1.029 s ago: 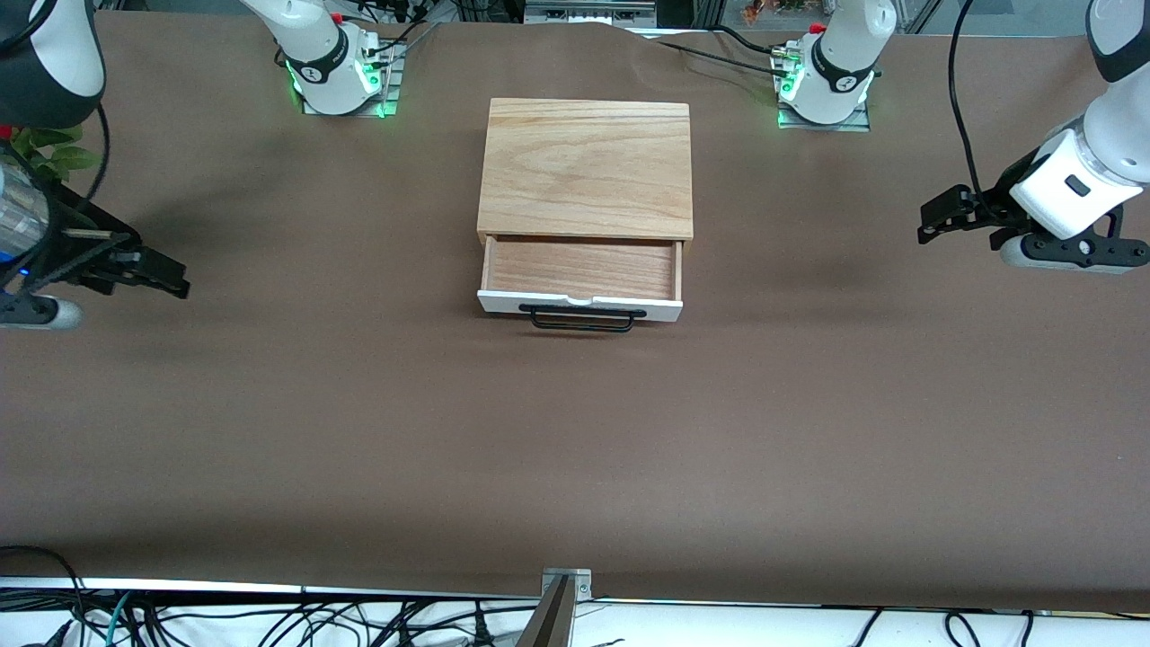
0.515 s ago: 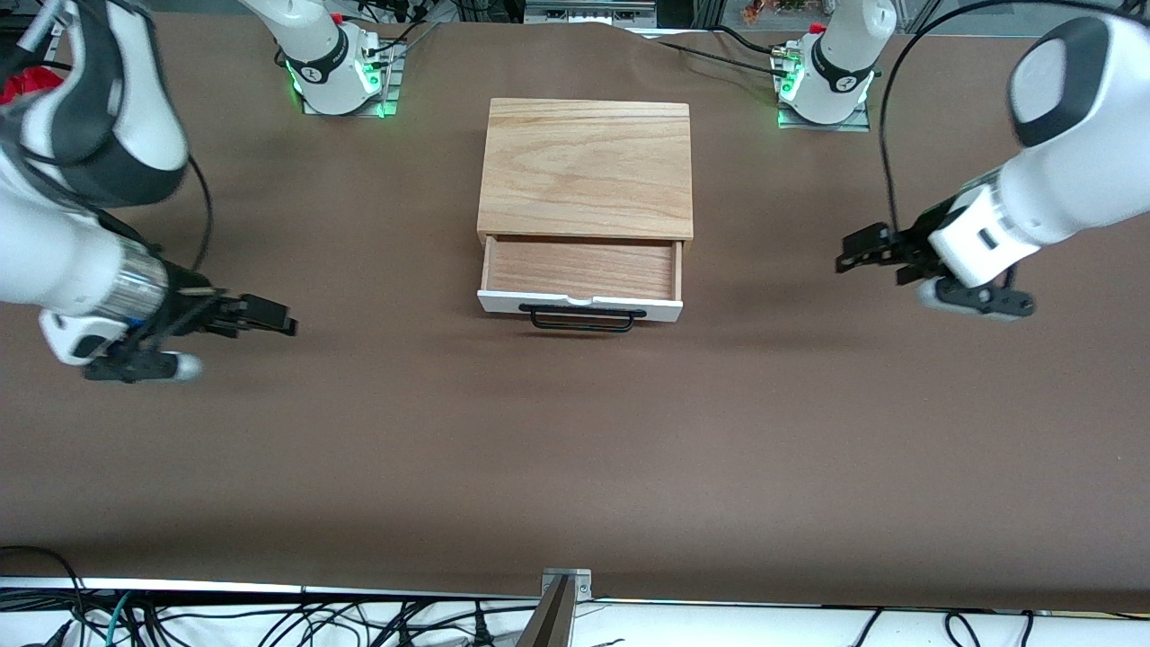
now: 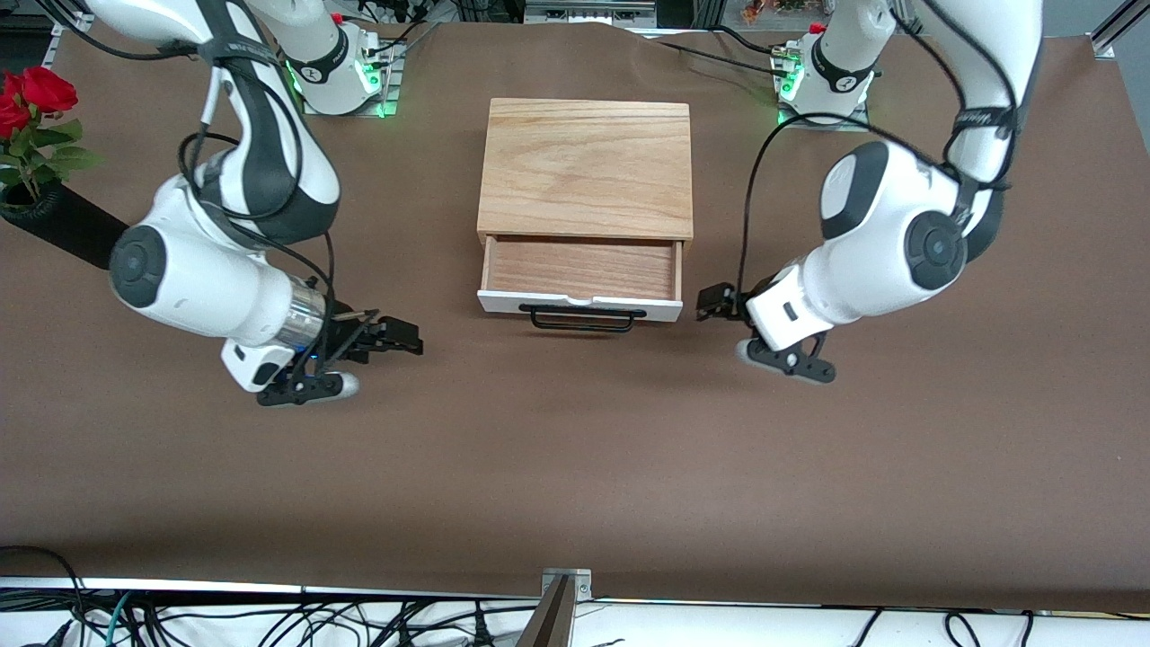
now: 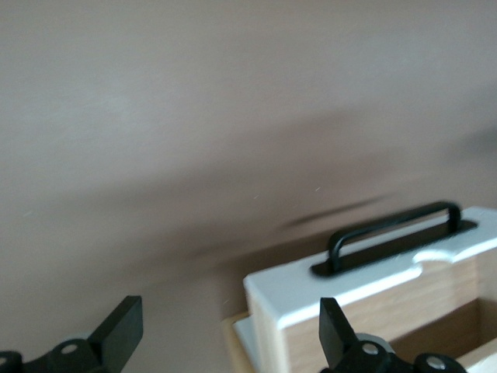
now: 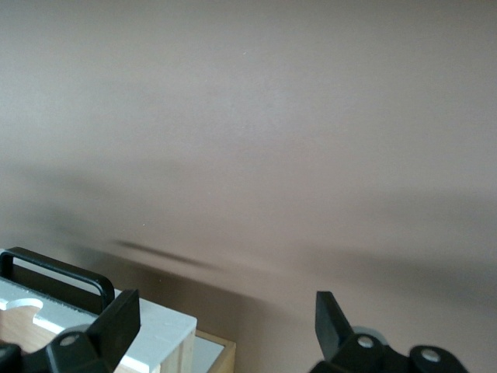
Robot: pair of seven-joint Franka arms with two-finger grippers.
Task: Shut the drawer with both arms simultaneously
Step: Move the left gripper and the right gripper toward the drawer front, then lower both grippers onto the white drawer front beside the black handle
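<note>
The shallow light-wood drawer with white front and black wire handle (image 3: 580, 283) is seen pulled out of the small oak box (image 3: 586, 167) at mid-counter (image 3: 575, 467). It is flanked by the black two-finger left gripper (image 3: 716, 301) and right gripper (image 3: 402, 340) — both jaws are spread open and empty.

Right gripper (image 3: 409, 346) moved from the frame's left edge toward centre, left gripper (image 3: 712, 301) from the right edge to beside the drawer (image 3: 580, 280), red roses (image 3: 27, 99) uncovered at upper left
</note>
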